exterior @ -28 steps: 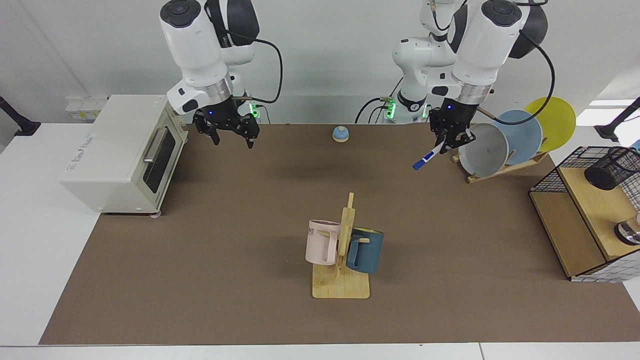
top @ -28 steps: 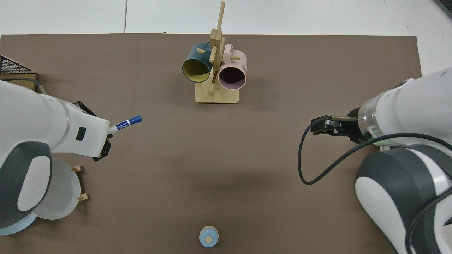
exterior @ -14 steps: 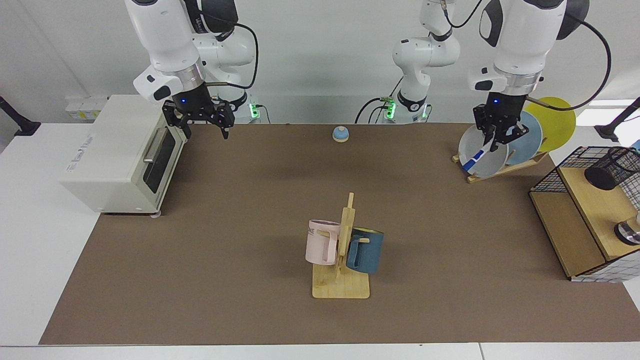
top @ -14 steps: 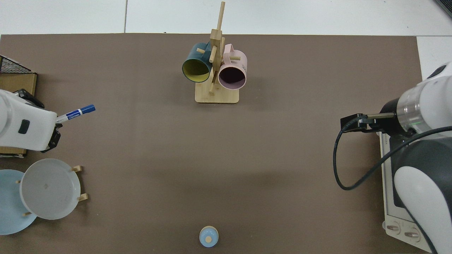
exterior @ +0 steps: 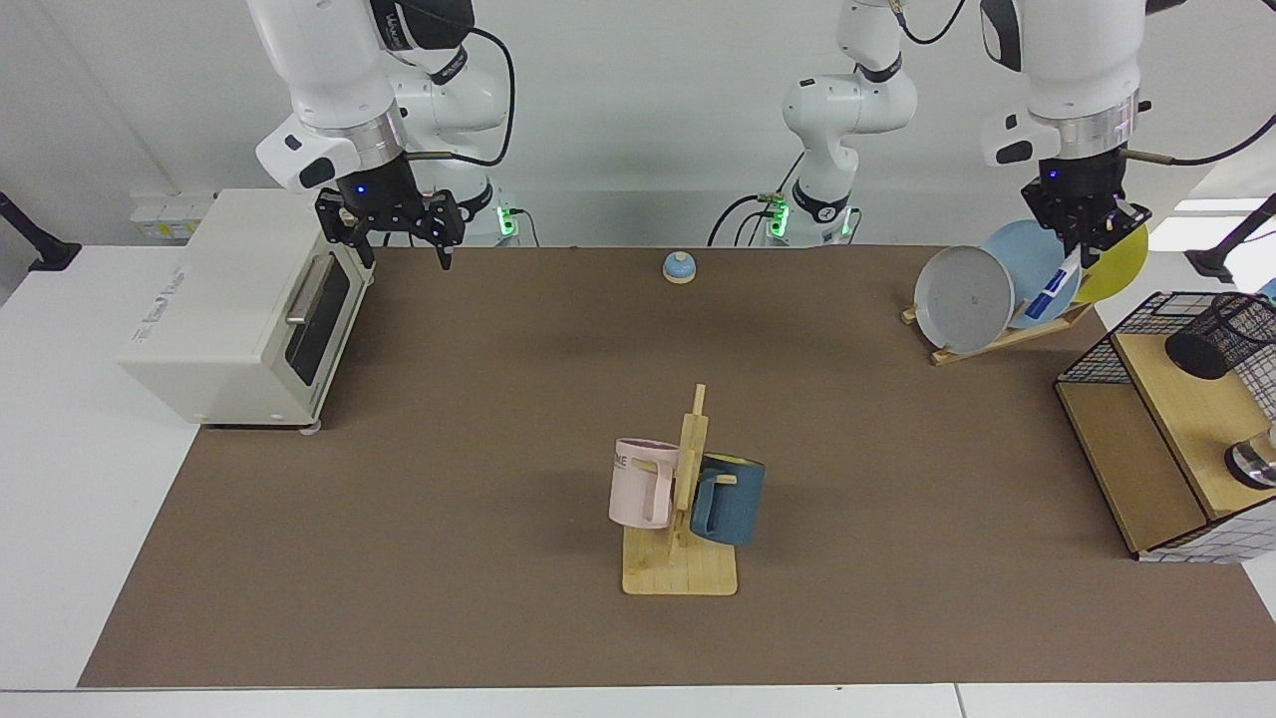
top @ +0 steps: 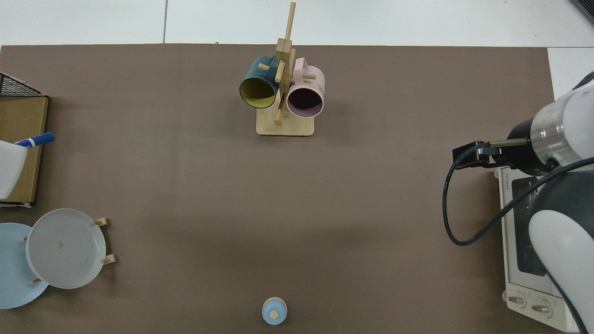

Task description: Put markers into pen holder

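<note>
The left tool (exterior: pixel 1085 231), raised above the table (exterior: pixel 498 419) beside a wooden rack of round plates (exterior: pixel 965 297), is clamped on the upper end of a slim white marker with a blue cap (exterior: pixel 1051 293). The marker hangs slanted, cap end lowest, in front of the plates. From above, only its blue cap end pokes out past the arm at the picture's edge.

The marker looks light and rigid, with a smooth plastic barrel likely to swivel or slip in a two-finger pinch. Gripped near one end as now, it may swing; a hold nearer mid-barrel would probably steady it.

The small black wire-mesh cylindrical pen holder (exterior: pixel 1218 336) stands upright on the top wooden shelf of a boxy black wire-grid rack (exterior: pixel 1116 344), well apart from the marker. Its mouth faces up and its rim can be seen.

The plates and the rack's wire rim sit between marker and holder, and look like the main snags.

The right tool (exterior: pixel 396 231) waits with fingers apart beside a cream toaster oven (exterior: pixel 239 309). A wooden stand with a pink mug (exterior: pixel 640 483) and a blue mug (exterior: pixel 730 501), and a small blue bell (exterior: pixel 679 266), stand clear of the path.
</note>
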You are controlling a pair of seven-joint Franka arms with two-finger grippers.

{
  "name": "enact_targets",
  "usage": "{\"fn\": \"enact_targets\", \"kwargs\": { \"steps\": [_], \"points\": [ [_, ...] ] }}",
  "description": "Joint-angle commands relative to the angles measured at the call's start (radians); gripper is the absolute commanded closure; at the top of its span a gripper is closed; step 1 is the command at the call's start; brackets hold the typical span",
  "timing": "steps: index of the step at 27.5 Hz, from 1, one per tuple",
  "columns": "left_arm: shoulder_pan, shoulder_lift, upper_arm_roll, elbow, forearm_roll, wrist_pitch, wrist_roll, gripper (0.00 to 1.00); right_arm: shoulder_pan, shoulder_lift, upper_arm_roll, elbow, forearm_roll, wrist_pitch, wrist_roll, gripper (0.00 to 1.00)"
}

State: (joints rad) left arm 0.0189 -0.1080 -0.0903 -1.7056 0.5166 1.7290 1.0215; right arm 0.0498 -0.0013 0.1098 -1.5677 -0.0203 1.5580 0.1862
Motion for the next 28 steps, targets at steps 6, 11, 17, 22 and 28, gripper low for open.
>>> {"fn": "enact_targets", "kwargs": {
  "steps": [6, 11, 17, 22, 28],
  "points": [
    [0.052, 0.068, -0.008, 0.125, 0.267, -0.014, 0.282, 1.0, -0.005, 0.018, 0.007, 0.037, -0.004, -0.062, -0.03, 0.0],
    [0.108, 0.112, -0.008, 0.185, 0.327, 0.003, 0.413, 1.0, -0.005, 0.018, 0.007, 0.035, 0.0, -0.056, -0.013, 0.0],
    [0.188, 0.126, -0.008, 0.201, 0.417, 0.089, 0.445, 1.0, -0.011, 0.011, 0.008, 0.026, 0.007, -0.049, -0.019, 0.0],
    [0.225, 0.132, -0.008, 0.201, 0.468, 0.15, 0.56, 1.0, -0.008, 0.004, 0.008, 0.014, 0.007, -0.035, -0.011, 0.0],
    [0.256, 0.157, -0.006, 0.199, 0.497, 0.165, 0.594, 1.0, -0.008, 0.004, 0.008, 0.014, 0.005, -0.032, -0.011, 0.0]
  ]
}}
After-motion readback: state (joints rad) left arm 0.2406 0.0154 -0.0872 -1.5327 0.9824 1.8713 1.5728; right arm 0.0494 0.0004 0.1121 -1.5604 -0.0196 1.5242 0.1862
